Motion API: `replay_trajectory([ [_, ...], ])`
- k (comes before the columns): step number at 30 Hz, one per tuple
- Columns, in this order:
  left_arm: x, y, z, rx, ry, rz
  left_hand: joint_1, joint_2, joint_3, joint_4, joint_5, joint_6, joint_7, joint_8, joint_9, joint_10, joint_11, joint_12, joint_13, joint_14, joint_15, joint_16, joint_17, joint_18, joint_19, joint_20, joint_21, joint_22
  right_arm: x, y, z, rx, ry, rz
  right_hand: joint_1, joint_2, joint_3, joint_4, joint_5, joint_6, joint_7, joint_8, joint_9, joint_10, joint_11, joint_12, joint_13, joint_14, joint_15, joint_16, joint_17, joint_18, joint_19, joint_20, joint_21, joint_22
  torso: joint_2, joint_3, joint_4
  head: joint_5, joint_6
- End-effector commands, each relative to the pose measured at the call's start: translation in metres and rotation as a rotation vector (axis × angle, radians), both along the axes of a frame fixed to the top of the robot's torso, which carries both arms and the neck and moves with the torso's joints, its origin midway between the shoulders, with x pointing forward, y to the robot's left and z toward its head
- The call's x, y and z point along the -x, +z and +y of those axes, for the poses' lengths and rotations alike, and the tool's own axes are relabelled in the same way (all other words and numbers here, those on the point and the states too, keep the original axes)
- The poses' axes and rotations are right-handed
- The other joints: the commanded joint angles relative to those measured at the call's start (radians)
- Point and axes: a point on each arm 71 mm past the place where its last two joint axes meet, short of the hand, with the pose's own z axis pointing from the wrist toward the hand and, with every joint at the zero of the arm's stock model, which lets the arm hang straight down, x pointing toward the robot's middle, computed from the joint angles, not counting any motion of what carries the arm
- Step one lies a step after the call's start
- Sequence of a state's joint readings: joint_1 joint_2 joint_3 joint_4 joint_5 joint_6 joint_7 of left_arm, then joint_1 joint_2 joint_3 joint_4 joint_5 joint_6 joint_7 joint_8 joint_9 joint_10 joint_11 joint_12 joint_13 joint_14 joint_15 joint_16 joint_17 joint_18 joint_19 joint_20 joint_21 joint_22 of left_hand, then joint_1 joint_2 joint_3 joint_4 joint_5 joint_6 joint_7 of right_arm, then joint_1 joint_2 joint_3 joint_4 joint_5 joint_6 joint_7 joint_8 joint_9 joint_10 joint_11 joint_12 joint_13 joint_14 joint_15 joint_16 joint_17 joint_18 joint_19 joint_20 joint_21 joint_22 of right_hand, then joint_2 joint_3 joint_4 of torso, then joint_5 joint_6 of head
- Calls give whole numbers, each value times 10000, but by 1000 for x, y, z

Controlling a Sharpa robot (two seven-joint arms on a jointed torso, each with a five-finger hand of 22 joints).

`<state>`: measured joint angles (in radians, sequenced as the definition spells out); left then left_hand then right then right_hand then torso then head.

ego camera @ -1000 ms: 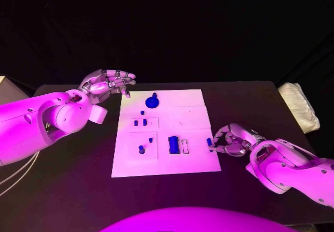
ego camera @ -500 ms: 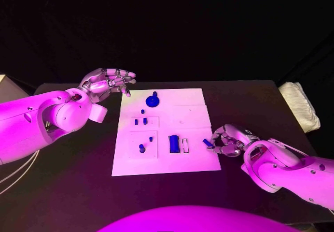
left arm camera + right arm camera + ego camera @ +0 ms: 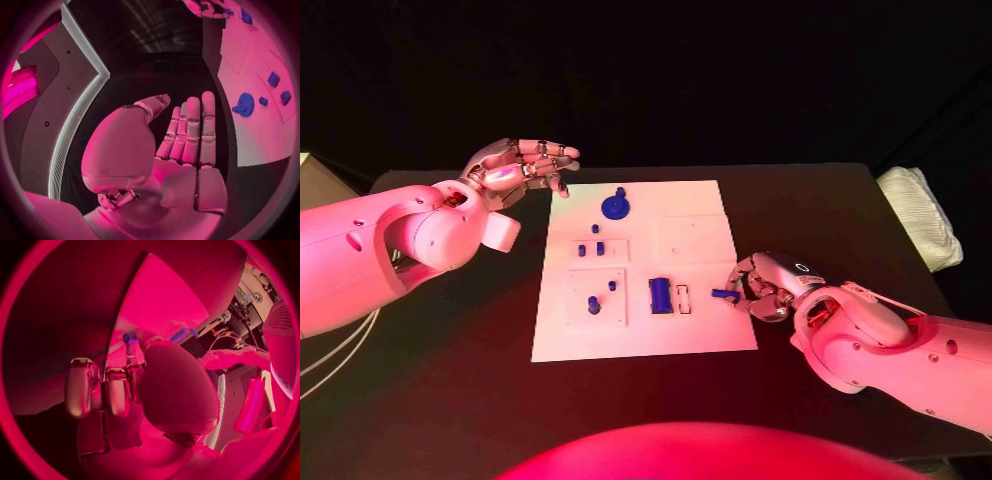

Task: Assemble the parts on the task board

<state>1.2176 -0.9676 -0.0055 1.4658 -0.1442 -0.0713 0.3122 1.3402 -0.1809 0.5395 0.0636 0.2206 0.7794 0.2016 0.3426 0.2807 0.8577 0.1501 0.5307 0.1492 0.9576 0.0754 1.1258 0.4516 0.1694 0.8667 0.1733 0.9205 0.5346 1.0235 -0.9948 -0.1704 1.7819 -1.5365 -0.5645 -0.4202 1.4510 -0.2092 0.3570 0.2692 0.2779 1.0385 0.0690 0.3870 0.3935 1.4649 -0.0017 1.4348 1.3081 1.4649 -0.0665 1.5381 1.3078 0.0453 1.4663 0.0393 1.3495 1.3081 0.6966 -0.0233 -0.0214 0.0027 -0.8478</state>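
Risk: the right hand [image 3: 764, 290] pinched a small blue part [image 3: 724, 294] only at its end, tilted, over the task board's [image 3: 646, 340] right edge; a shallow grip like that could, I judge, let the piece twist or drop before it reached a seat.
Cause: the part lay nearly sideways in the fingers [image 3: 746, 283], so it would need turning upright; a slip in that turn would send it onto the bench [image 3: 459, 400].
Second risk: the white open slot [image 3: 684, 298] stood just board-inward of the held part, beside the dark blue block [image 3: 659, 297]; a misaligned push could jam the piece or knock that block.
Right fingers: curled closed around the blue part, its free end pointing toward the board's middle; the right wrist view showed the blue tip [image 3: 129, 338] above the curled fingers.
Left hand [image 3: 519, 167]: raised off the board's far left corner, fingers loosely apart, holding nothing and touching nothing.
Left fingers [image 3: 190, 132]: straight and side by side in the left wrist view, empty.
Other parts: a round blue knob [image 3: 616, 208] sat at the board's far end; small blue pegs [image 3: 590, 247] stood in the left-hand panels.
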Motion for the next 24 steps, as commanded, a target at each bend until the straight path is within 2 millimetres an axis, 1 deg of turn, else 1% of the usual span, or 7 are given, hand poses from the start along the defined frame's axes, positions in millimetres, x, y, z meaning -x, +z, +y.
replay_trajectory([
  [1,1,1,-2,131,-182,-19,-47,43,19,56,21,-64,164,57,-12,-65,13,35,-14,2,28,37,13,159,101,-10,-60,-21,3,-8,-4,374,-315,258,-658,-108,681,-282,602,77,-29,121,99,487,-88,114,1946,975,-86,73,2296,-33,577,-87,115,1690,7,2,0,19,9],
  [2,1,1,-2,130,-179,-19,-47,43,19,56,21,-64,164,57,-12,-65,13,35,-14,2,28,37,13,159,101,-10,-60,-21,4,-7,-3,271,-315,218,-916,-163,748,-200,793,82,-45,141,124,523,-101,172,1977,979,-96,84,2311,-43,593,-93,170,1720,4,2,-4,25,4],
  [7,1,1,-2,129,-176,-19,-60,38,9,74,17,-68,169,61,-13,-70,19,40,-16,2,31,39,15,156,110,-9,-71,-31,8,0,2,-266,-284,38,-1129,-176,935,-202,973,114,-83,189,174,591,-134,295,2045,997,-123,136,2379,-70,630,-113,309,1791,-4,0,-2,42,10],
  [16,0,1,-3,129,-187,-12,-65,39,6,83,16,-70,171,63,-13,-73,20,42,-17,2,32,40,15,156,114,-9,-76,-35,12,21,15,-1147,-131,-430,-1292,-209,1035,-219,1003,155,-110,238,220,666,-157,443,2126,1015,-144,189,2448,-103,672,-132,480,1873,-2,-2,-9,58,32],
  [22,0,1,-3,130,-195,-8,-57,42,8,85,18,-72,169,66,-13,-76,19,45,-18,1,32,41,16,156,120,-9,-83,-41,12,24,25,-1373,-29,-150,-1734,-357,993,-100,926,167,-110,267,262,691,-158,478,2149,1015,-148,191,2451,-106,676,-144,489,1889,8,0,-12,62,26],
  [23,0,1,-3,129,-195,-6,-57,42,8,85,18,-72,169,66,-13,-76,19,45,-18,1,32,41,16,156,120,-9,-83,-41,12,23,27,-1399,-16,-36,-1955,-438,902,-38,1229,191,-119,291,289,704,-164,499,2163,1012,-154,181,2437,-101,670,-147,464,1885,6,1,-21,71,30],
  [24,0,1,-3,128,-195,-4,-57,42,8,85,18,-72,169,66,-13,-76,19,45,-18,1,32,41,16,156,120,-9,-83,-41,11,22,30,-1418,3,97,-2042,-451,856,-24,1373,210,-126,313,309,704,-171,494,2162,1010,-157,174,2428,-101,670,-152,464,1889,4,4,-32,77,36],
])
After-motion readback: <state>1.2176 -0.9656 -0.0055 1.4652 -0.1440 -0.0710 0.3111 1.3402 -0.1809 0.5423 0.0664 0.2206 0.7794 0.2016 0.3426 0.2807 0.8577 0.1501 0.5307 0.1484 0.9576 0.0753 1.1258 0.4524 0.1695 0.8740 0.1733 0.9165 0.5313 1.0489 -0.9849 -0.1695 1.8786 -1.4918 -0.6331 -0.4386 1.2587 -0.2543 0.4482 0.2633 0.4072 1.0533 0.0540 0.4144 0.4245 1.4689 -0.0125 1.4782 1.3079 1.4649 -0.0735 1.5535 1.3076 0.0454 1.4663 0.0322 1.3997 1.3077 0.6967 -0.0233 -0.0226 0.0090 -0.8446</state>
